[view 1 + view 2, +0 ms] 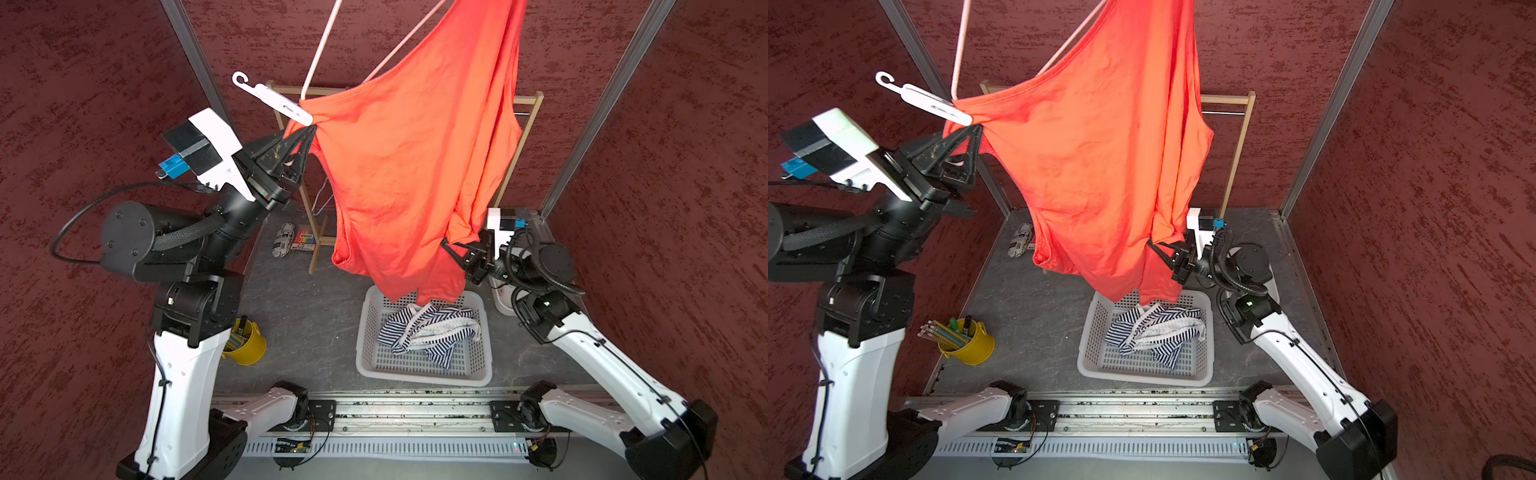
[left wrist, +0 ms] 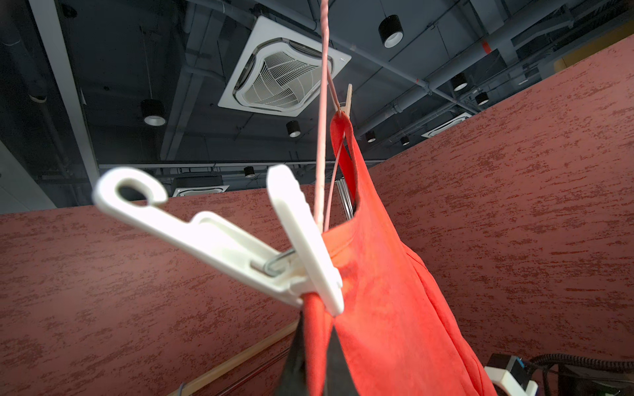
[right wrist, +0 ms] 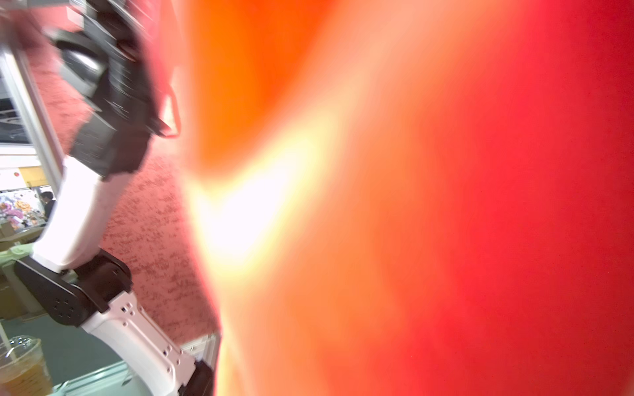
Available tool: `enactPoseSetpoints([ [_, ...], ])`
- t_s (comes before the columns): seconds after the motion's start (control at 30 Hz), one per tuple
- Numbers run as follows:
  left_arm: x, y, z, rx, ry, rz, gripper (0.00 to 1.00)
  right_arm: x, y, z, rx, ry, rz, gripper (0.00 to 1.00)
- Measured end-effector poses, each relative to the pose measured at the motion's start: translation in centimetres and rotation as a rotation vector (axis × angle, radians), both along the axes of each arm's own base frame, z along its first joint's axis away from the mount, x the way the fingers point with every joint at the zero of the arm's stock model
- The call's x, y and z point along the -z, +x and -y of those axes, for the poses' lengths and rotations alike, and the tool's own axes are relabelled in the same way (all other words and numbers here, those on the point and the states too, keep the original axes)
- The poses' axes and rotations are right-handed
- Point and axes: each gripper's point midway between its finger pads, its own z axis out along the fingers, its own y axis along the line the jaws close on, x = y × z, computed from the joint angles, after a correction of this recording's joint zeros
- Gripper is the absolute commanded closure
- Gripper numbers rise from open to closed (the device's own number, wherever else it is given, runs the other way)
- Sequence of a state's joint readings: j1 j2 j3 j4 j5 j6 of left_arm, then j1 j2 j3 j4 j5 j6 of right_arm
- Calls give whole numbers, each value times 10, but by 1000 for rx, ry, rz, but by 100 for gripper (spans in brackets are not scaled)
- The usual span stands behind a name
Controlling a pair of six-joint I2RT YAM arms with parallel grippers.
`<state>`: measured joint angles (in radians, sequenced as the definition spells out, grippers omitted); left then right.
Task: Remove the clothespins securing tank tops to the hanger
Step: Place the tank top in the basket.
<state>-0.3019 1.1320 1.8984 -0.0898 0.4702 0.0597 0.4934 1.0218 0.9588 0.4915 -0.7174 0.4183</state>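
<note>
White plastic clothespin (image 1: 272, 97) clips orange-red tank top (image 1: 415, 166); left gripper (image 1: 309, 131) and right gripper (image 1: 448, 246) pinch its cloth above grey marbled tabletop (image 1: 299, 311), textured dark-red walls (image 1: 83, 83) around.

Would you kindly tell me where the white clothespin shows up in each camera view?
In a top view: white clothespin, upper left of centre.
In a top view: white clothespin, upper left.
Left wrist: white clothespin, large, mid-picture.
Right wrist: not in it; blurred orange cloth fills most of it.
Shared landmark: the orange tank top it is clipped onto.
</note>
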Motion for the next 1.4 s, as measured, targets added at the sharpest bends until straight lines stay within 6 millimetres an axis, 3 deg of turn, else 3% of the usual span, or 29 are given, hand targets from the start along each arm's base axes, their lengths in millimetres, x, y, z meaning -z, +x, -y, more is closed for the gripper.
enactPoseSetpoints([
  [0.07, 3, 5, -1, -11, 0, -10, 100, -23, -15, 7, -7, 38, 54, 93],
  [0.17, 5, 9, -4, -24, -2, -21, 100, -43, -31, 15, -18, 79, 107, 91],
  [0.23, 5, 11, -6, -32, -2, -25, 100, -44, -37, 18, -30, 94, 115, 88],
  [0.33, 7, 8, -6, -22, 11, -25, 100, -28, -44, 18, -51, 78, 97, 86],
  [0.43, 18, 2, 1, 29, 52, -29, 100, 5, -39, 11, -67, 6, 33, 91],
  [0.6, 45, -10, 17, 146, 130, -51, 100, 100, -19, 3, -25, -164, -217, 91],
  [0.77, 95, -17, 29, 261, 167, -144, 100, 171, -19, 14, 42, -264, -406, 90],
  [0.8, 109, -18, 29, 270, 164, -173, 100, 182, -20, 16, 53, -276, -437, 86],
  [0.9, 152, -20, 27, 283, 150, -261, 100, 211, -22, 23, 88, -311, -530, 53],
  [0.97, 175, -26, 26, 296, 142, -310, 100, 223, -25, 29, 118, -336, -578, 20],
  [1.03, 186, -36, 24, 305, 135, -343, 100, 223, -28, 38, 162, -356, -602, 2],
  [1.3, 187, -87, 2, 240, 90, -322, 100, 155, -49, 62, 242, -363, -538, 1],
  [1.4, 188, -91, -2, 216, 84, -323, 100, 141, -62, 64, 206, -408, -532, 1],
])
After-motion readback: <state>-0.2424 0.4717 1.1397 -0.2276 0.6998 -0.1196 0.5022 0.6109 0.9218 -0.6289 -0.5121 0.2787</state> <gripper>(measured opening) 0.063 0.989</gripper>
